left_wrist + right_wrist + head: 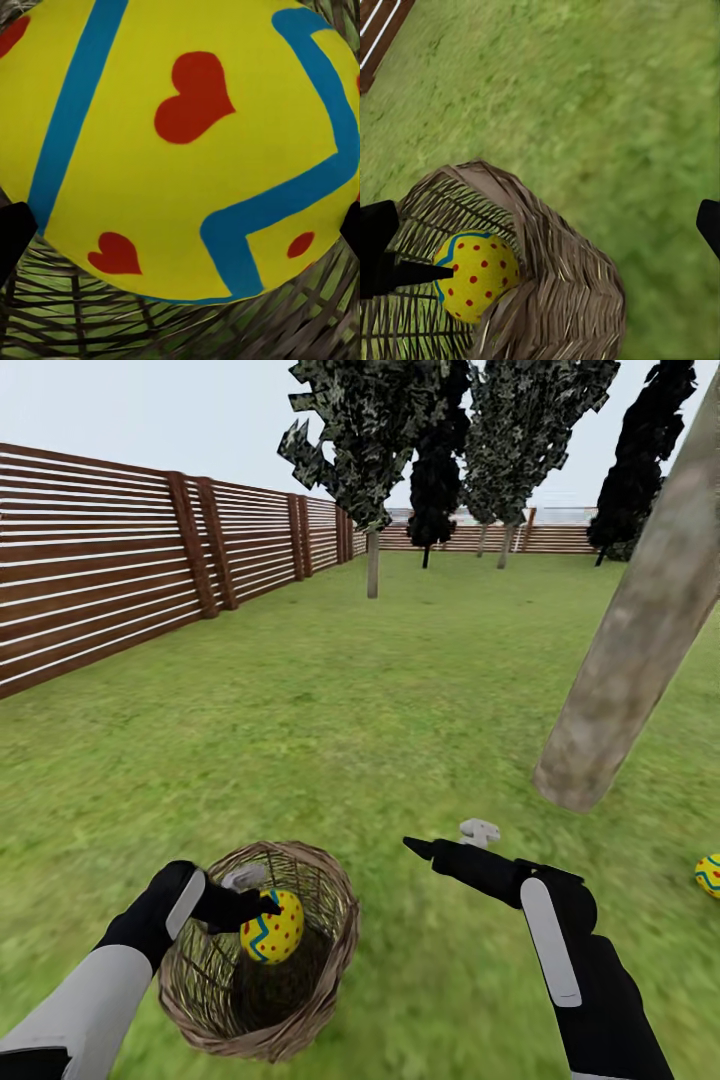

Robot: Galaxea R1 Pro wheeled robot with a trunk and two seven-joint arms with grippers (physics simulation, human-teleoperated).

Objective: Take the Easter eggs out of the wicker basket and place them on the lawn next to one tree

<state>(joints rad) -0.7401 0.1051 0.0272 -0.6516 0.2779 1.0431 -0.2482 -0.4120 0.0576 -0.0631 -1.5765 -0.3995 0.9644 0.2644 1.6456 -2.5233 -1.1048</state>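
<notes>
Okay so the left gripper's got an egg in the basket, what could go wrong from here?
1. The egg sits between the left gripper's fingertips inside the wicker basket; a loose hold could drop it.
2. Lifting out, the arm might catch the braided rim and tip the basket.
3. Another egg already lies on the lawn near the leaning trunk; this one, being round, may roll when set down.

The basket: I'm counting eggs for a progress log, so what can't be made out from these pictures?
- Basket floor: in the head view, hidden by the egg the left gripper holds, and by shadow; whether another egg lies there cannot be told.
- Second egg on the lawn: cut off by the head view's right edge.
- Tree: canopy cut off at the top.
- Right gripper: head view doesn't settle its opening.
</notes>
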